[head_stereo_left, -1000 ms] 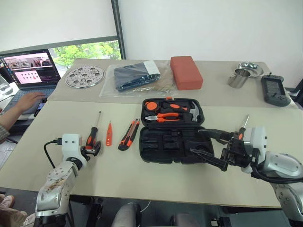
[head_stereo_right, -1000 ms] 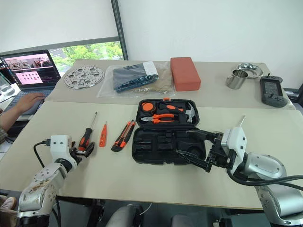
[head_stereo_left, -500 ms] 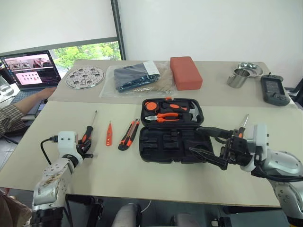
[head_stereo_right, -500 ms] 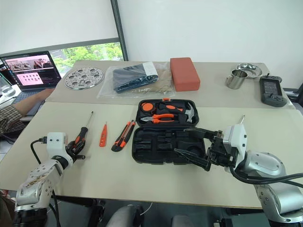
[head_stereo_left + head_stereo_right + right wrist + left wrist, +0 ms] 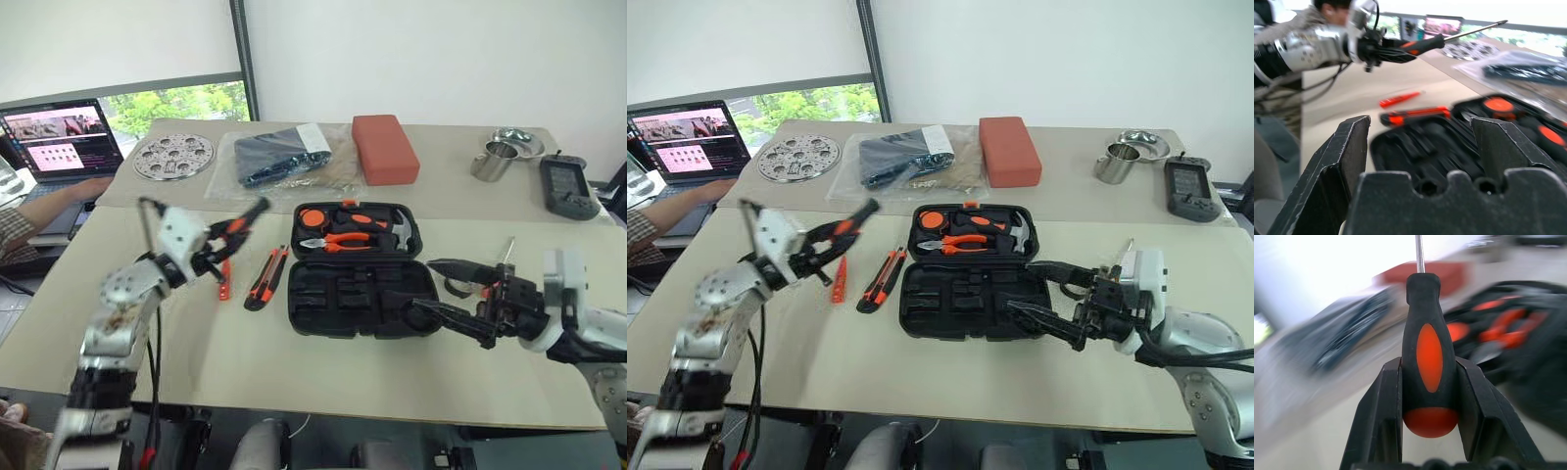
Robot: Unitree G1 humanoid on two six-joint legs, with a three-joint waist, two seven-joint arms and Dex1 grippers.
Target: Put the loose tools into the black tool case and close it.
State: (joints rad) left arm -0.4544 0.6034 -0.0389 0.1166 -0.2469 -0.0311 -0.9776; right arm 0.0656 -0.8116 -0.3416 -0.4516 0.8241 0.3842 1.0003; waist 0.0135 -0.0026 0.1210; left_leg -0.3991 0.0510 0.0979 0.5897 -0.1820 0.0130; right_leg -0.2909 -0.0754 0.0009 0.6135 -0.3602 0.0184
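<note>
Item, left pincer (image 5: 1429, 396): pinching a black-and-orange screwdriver (image 5: 1428, 347) by the butt end of its handle, one finger (image 5: 1378, 421) pressed on each side. The shaft runs straight out past my fingertips. From the head views, this tool is held above the table, left of the black tool case (image 5: 359, 272), its tip aimed past the case toward the far side of the table.

Item, right pincer (image 5: 449, 294): spread wide, nothing between the fingers (image 5: 1339, 161). It hangs at the right edge of the case, fingertips reaching over the lower right corner of the tray; whether they touch it I cannot tell.

Item, black tool case: open flat at the middle of the near table. Far half holds orange-handled pliers (image 5: 333, 243) and a hammer (image 5: 399, 227); near half shows bare moulded recesses.

Item, utility knife (image 5: 266, 278): on the table just left of the case, apart from both pincers.

Item, tester screwdriver (image 5: 224, 284): slim, all orange, on the table left of the knife, below my left pincer.

Item, second screwdriver (image 5: 506, 253): on the table behind my right pincer, partly hidden by it.
</note>
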